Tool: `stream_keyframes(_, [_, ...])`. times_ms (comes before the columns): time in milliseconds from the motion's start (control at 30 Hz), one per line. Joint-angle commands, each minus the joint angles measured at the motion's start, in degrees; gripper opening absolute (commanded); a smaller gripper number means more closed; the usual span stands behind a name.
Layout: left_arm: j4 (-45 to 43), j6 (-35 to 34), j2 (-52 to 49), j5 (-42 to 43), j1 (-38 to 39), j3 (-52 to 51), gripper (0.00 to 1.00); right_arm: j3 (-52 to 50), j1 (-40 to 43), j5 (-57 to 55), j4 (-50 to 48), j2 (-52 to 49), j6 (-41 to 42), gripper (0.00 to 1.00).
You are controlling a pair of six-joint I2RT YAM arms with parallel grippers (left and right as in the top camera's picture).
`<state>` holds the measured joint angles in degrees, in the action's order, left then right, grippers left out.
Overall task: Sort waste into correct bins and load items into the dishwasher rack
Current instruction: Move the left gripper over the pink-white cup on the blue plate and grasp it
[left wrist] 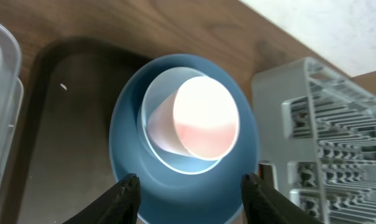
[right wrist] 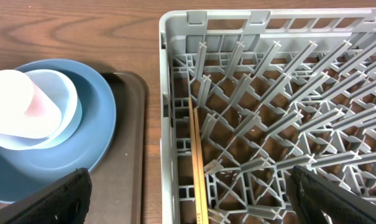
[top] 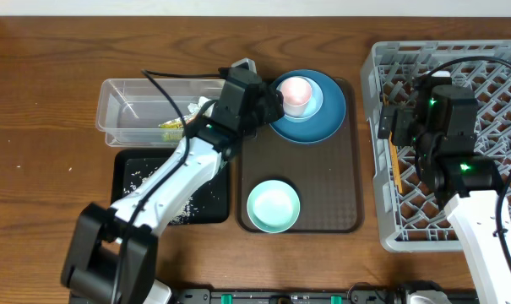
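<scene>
A pale pink cup (top: 296, 93) lies tipped on a light-blue saucer (left wrist: 153, 111), which rests on the dark-blue plate (top: 327, 122) at the back of the brown serving tray (top: 323, 186). My left gripper (left wrist: 191, 196) hovers open just left of the plate, above its near rim and holding nothing. A mint-green bowl (top: 273, 205) sits at the tray's front. My right gripper (right wrist: 191, 199) stands wide open above the left wall of the grey dishwasher rack (top: 491, 84). Below it the wooden chopsticks (right wrist: 197, 162) lie inside the rack.
The clear tub (top: 141, 110) at the back left holds a snack wrapper (top: 172, 127) and a white napkin (top: 203, 107). In front of the tub, a black tray (top: 133, 165) carries scattered rice grains (top: 183, 207). My left arm reaches over both.
</scene>
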<state>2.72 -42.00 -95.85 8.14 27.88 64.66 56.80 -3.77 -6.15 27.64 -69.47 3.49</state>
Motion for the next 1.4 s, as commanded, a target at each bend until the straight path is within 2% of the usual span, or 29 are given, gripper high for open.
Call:
stream_keyframes(0, [-0.83,-0.13,-2.64,-1.33,0.24,2.01,0.55,0.52,-0.37,0.22,0.04,0.13,0.74,0.99])
stream_keyframes(300, [-8.83,-0.11,-6.10,-1.33,0.61,2.01,0.55,0.52,-0.37,0.22,0.04,0.13,0.74,0.99])
stream_keyframes(567, [-10.01,-0.11,-10.01,-4.81,1.51,2.01,0.55,0.52,-0.37,0.22,0.04,0.13,0.74,0.99])
stream_keyframes(833, [-14.58,-0.11,-13.46,-4.76,1.62,2.01,0.55,0.52,-0.37,0.22,0.04,0.13,0.74,0.99])
stream_keyframes(1067, [-15.19,-0.11,-13.46,-4.70,1.86,1.99,0.40,0.52,-0.37,0.22,0.04,0.13,0.74,0.99])
stream_keyframes(1367, [-15.19,-0.09,-13.46,-4.79,3.21,1.99,0.40,0.52,-0.37,0.22,0.04,0.13,0.74,0.99])
